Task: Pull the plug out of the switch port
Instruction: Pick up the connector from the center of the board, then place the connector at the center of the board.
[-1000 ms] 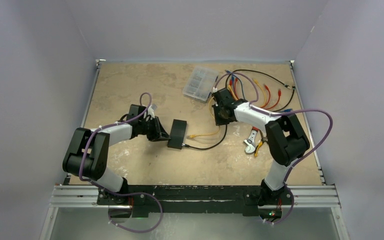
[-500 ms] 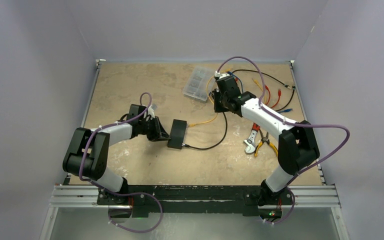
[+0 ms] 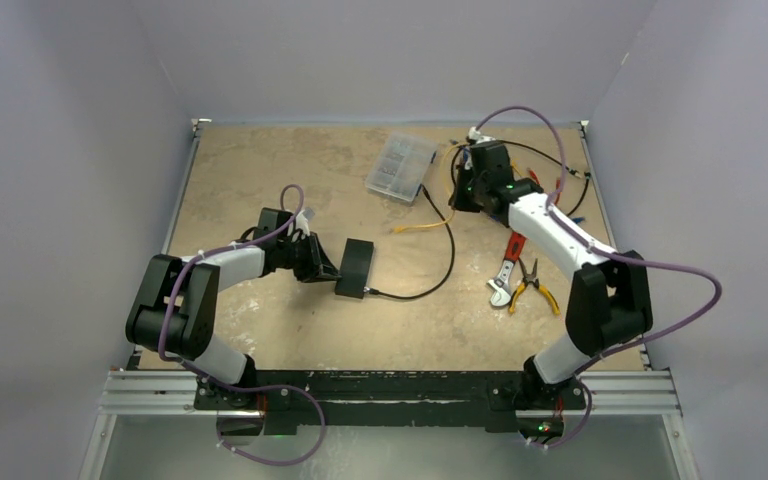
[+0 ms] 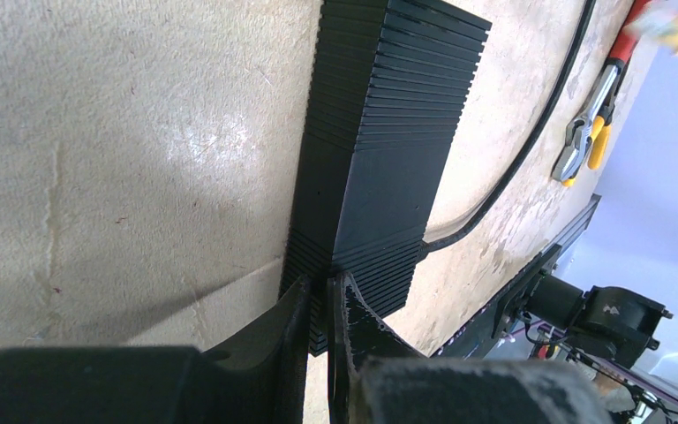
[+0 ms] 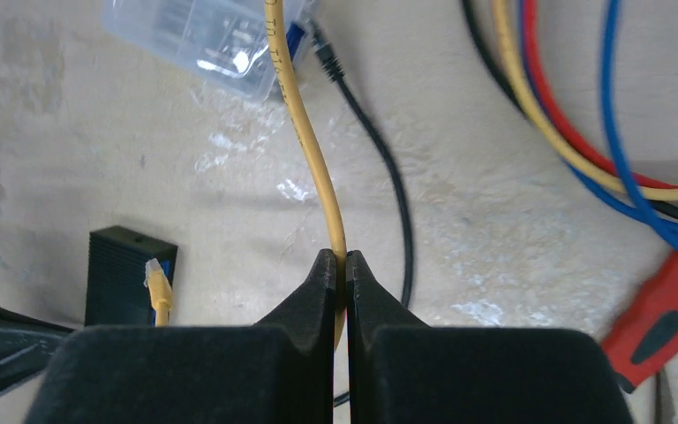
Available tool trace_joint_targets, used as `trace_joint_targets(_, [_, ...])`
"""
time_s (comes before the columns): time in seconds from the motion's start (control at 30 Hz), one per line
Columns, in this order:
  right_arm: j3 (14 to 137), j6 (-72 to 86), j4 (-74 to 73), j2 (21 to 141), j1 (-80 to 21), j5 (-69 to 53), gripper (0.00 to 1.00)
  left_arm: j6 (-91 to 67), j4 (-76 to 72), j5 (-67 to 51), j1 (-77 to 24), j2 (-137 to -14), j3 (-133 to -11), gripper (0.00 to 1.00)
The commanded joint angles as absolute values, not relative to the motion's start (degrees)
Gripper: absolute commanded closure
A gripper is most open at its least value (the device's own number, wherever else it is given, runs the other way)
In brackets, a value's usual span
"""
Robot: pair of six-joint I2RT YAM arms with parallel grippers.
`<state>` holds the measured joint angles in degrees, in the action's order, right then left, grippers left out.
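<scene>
While it rests on the table (image 3: pixel 260 170), the switch (image 4: pixel 380 159) lies just ahead of the left gripper (image 4: pixel 318 287). The fingers of this gripper are almost pressed together, with only a thin slit between them, and the tips are against the near end of the switch. Beyond the fingertips of the right gripper (image 5: pixel 340 261) lies a clear case (image 5: pixel 203 35). A black cable (image 4: pixel 538 132) leaves the switch on the side far from the left fingers. The right fingers pinch the yellow cable (image 5: pixel 313 150). Its plug (image 5: pixel 157 284) is out of the switch, to the left of these fingers.
</scene>
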<state>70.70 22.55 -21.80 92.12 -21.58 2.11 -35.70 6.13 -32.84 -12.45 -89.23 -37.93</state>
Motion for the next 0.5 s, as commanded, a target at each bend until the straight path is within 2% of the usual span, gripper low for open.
trace_joint_targets(0.0, [68.09, 25.86, -17.02, 85.79, -16.38, -1.69, 1.00, -30.27, 11.40, -19.30, -11.92, -92.73, -35.88, 1.00])
trace_joint_targets(0.47, [58.27, 32.67, -12.10, 80.63, -0.55, -11.87, 1.00, -30.39, 11.21, -19.60, -11.95, -92.37, -35.60, 1.00])
